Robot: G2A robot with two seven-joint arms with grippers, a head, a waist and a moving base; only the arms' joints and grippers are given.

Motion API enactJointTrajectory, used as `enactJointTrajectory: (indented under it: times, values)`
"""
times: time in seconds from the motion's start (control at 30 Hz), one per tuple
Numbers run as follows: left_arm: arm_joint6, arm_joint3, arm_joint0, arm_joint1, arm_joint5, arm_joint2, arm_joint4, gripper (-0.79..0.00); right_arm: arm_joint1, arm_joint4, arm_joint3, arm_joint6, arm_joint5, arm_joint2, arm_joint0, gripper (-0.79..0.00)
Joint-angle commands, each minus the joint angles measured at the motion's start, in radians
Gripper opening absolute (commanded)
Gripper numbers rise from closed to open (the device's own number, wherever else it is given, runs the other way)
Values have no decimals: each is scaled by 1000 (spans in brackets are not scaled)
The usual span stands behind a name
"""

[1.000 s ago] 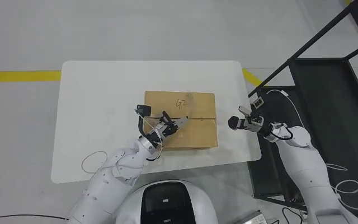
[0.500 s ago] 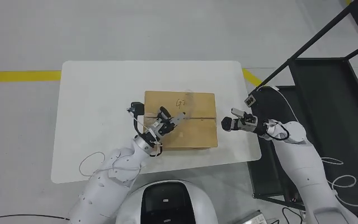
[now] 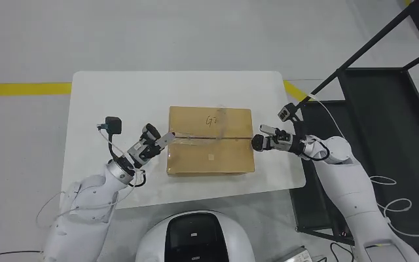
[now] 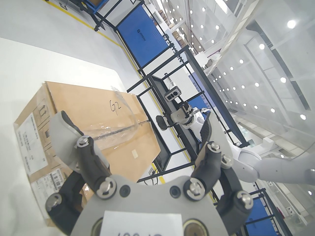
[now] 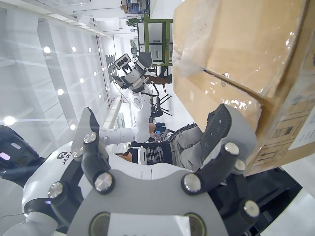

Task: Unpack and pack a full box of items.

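- Cardboard box (image 3: 211, 140): flaps closed, standing at the middle of the white table (image 3: 111, 92); clear tape (image 4: 115, 131) runs along the top seam (wrinkled, partly lifted).
- Left gripper (image 3: 159, 136): fingers spread wide, nothing held, just beside the box's left end.
- Right gripper (image 3: 258, 138): fingers spread wide, empty, just beside the right end.
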Motion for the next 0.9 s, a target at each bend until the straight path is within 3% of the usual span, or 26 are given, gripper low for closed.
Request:
enactJointTrajectory:
  times: [0.0,0.13,0.37,0.6,0.87]
  values:
    - [-3,14,-1,4,-40,-7,41,0,2,-27,-11,-26,5,4,-5,0]
    - [-1,23,2,7,-87,14,148,0,9,-47,-16,-48,17,33,-22,0]
    - [50,-29,-5,-1,-58,125,341,0,21,-12,-6,-57,-2,111,-80,0]
    - [204,57,-73,-29,70,310,657,0,25,23,4,-53,-21,149,-127,0]
    - [218,119,-148,-64,235,483,863,0,29,52,36,-31,-31,179,-155,0]
